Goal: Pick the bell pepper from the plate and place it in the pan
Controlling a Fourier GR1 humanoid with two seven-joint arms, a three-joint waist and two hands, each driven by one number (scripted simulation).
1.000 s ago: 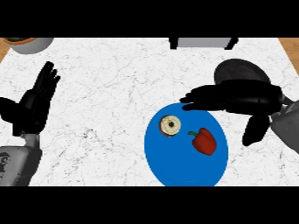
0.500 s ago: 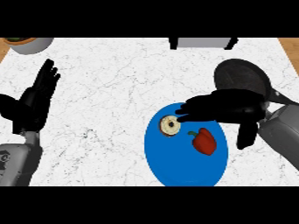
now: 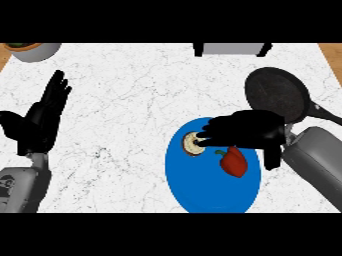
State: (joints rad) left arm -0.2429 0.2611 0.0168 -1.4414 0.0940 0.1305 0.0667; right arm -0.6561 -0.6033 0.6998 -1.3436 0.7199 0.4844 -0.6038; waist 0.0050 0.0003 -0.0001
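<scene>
In the head view, the right hand point(image 3: 249, 131) hovered over the far part of the blue plate point(image 3: 211, 196). Its fingers were spread and pointed to the robot's left, only a little bent, and the thumb hung down at the near side. It held nothing.

The bell pepper point(image 3: 234, 161) lay on the plate just at the near side of this hand, between the fingers and the thumb, and partly under the palm. I could not tell whether the hand touched it. At the fingertips lay a pale round slice point(image 3: 192, 144), also on the plate. The black pan point(image 3: 277, 94) stood beyond the hand, a little to its right, with its handle pointing further to the right.

The left hand point(image 3: 37, 122) was open with fingers up, resting far to the left of the plate.

By my judgement the pepper is light, hollow and rather stiff, with a smooth skin that may slip between the fingers. It looked small and long, with a dark green stem at the end nearest the fingers. I would take it across its red body, fingers on one side and thumb on the other, not by the stem. It is not fragile, but it could roll on the plate.

No brand, label or writing could be read anywhere.
</scene>
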